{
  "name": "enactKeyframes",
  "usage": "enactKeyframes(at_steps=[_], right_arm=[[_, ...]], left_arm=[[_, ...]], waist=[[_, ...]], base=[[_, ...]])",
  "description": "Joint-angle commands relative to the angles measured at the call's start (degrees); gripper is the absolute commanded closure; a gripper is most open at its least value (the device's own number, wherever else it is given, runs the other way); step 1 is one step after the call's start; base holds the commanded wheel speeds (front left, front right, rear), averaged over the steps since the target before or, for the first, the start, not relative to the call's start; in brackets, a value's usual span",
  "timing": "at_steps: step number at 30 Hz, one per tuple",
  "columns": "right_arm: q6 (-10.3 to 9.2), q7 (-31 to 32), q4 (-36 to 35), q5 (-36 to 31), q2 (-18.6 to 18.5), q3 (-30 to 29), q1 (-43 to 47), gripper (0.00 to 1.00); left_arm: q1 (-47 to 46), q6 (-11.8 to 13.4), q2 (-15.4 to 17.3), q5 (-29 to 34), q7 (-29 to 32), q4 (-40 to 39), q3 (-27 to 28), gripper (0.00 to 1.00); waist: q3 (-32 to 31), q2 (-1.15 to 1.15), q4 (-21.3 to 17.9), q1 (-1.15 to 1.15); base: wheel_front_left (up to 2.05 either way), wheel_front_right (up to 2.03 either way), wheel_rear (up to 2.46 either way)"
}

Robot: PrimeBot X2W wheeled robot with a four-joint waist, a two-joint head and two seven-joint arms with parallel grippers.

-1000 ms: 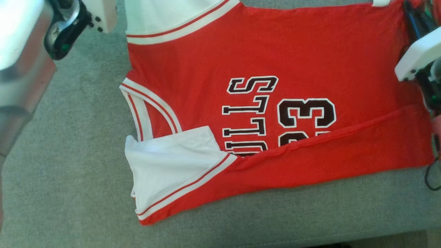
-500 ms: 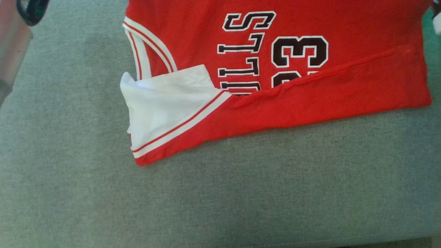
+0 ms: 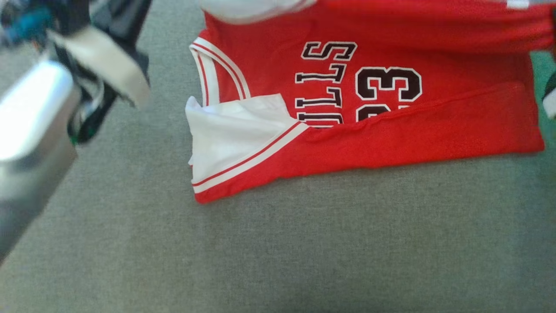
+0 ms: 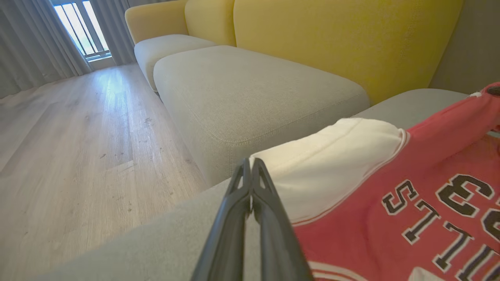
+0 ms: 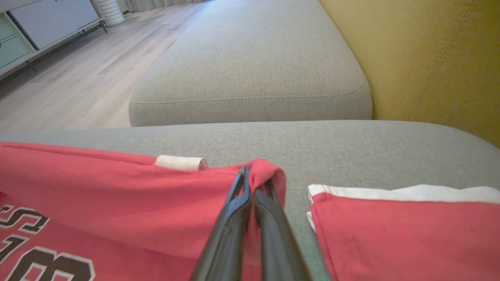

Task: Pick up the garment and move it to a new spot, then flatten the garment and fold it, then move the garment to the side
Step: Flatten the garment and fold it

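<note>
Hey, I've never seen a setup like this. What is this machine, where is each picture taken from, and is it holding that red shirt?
This is a wheeled robot with two arms, each ending in a two-fingered gripper. One picture comes from a camera on its head, looking down at a red jersey lying partly folded on a grey sofa cushion; the silvery shape at the left is its left forearm. The other two come from cameras on its wrists. The left gripper is shut at the jersey's white part and seems to pinch it; the right gripper is shut on a red corner.
</note>
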Motion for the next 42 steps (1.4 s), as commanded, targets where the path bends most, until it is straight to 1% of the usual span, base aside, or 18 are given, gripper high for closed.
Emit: enactKeyframes(at_steps=[1,4,8,12,14,17,23,24,25,26,27,28,29,33,37,39,40,42], right_arm=[[-0.05,-0.37,-2.02,0.47,-2.08,0.10,1.44,1.00],[-0.05,-0.36,-3.38,1.53,-3.05,-0.68,5.00,1.00],[-0.05,0.21,-5.09,2.09,-3.38,-2.01,9.03,1.00],[-0.05,0.87,-6.32,2.06,-3.26,-3.39,12.19,1.00],[-0.05,1.24,-6.69,1.92,-3.03,-4.05,13.46,1.00],[-0.05,2.15,-7.16,1.62,-2.55,-4.67,15.18,1.00],[-0.05,3.82,-7.74,0.98,-1.73,-5.46,17.69,1.00],[-0.05,4.32,-7.59,0.84,-1.34,-5.64,18.33,0.95],[-0.05,4.62,-7.42,0.75,-1.09,-5.64,18.67,0.62],[-0.05,4.92,-7.29,0.79,-0.76,-5.57,19.00,0.18],[-0.05,4.99,-7.17,0.77,-0.44,-5.68,19.33,0.00],[-0.05,4.77,-7.01,0.60,-0.08,-6.03,19.66,0.00],[-0.05,4.46,-7.00,0.47,0.38,-6.33,20.10,0.00],[-0.05,2.44,-7.55,-0.57,2.59,-7.94,22.98,0.00],[-0.05,0.26,-8.15,-2.19,6.24,-9.36,26.89,0.00],[-0.05,-0.61,-8.23,-3.04,8.34,-10.12,28.38,0.00],[-0.05,-0.61,-8.23,-3.04,8.34,-10.12,28.38,0.00],[-0.05,-1.45,-8.25,-3.76,10.39,-10.80,29.48,0.00]], left_arm=[[-1.08,0.82,3.28,-0.29,-0.72,-1.82,2.01,1.00],[4.70,3.65,6.05,-1.41,-1.41,-8.49,1.96,1.00],[12.02,8.38,9.67,-2.39,-2.09,-17.59,1.70,1.00],[18.25,12.72,11.86,-2.86,-2.27,-24.54,0.64,1.00],[20.93,14.45,12.12,-3.33,-2.55,-26.56,0.12,1.00],[24.27,16.10,11.81,-4.06,-3.25,-28.22,-0.68,1.00],[27.95,17.69,10.30,-4.48,-4.86,-27.96,-1.87,1.00],[28.63,17.78,9.71,-4.52,-5.32,-27.51,-2.18,1.00],[28.93,17.81,9.37,-4.61,-5.58,-27.24,-2.25,1.00],[29.24,17.85,8.98,-4.79,-5.94,-26.92,-2.17,1.00],[29.53,17.97,8.60,-4.89,-6.28,-26.52,-2.10,0.82],[29.83,18.21,8.20,-4.89,-6.67,-26.09,-1.98,0.25],[30.25,18.57,7.71,-5.00,-7.19,-25.70,-1.65,0.00],[33.02,20.87,5.66,-5.03,-8.86,-24.19,-0.01,0.00],[37.68,24.11,2.90,-4.62,-9.66,-23.42,3.69,0.00],[40.41,25.74,1.14,-3.02,-9.73,-24.12,6.86,0.00],[40.41,25.74,1.14,-3.02,-9.73,-24.12,6.86,0.00],[43.34,27.32,-0.49,-0.07,-9.74,-24.69,9.66,0.00]], waist=[[-0.92,0.00,0.55,0.01],[-1.77,0.00,0.80,0.01],[-2.29,0.00,0.85,0.01],[-2.21,0.00,0.88,0.01],[-2.00,0.00,0.89,0.01],[-1.55,0.00,0.82,0.01],[-0.90,0.00,0.82,0.01],[-1.08,0.00,0.82,0.01],[-1.29,0.00,0.82,0.01],[-1.59,0.00,0.81,0.01],[-1.97,0.00,0.82,0.01],[-2.45,0.00,0.81,0.01],[-3.01,0.00,0.76,0.01],[-6.08,0.00,0.32,0.01],[-9.81,0.00,-0.24,0.01],[-11.40,0.00,-0.41,0.01],[-11.40,0.00,-0.41,0.01],[-12.85,0.00,-0.40,0.01]], base=[[0.00,0.00,0.00],[0.00,0.00,0.00],[0.00,0.00,0.00],[0.00,0.00,0.00],[0.00,0.00,0.00],[0.00,0.00,0.00],[0.00,0.00,0.00],[0.00,0.00,0.00],[0.00,0.00,0.00],[0.00,0.00,0.00],[0.00,0.00,0.00],[0.00,0.00,0.00],[0.00,0.00,0.00],[0.00,0.00,0.00],[0.00,0.00,0.00],[0.00,0.00,0.00],[0.00,0.00,0.00],[0.00,0.00,0.00]])
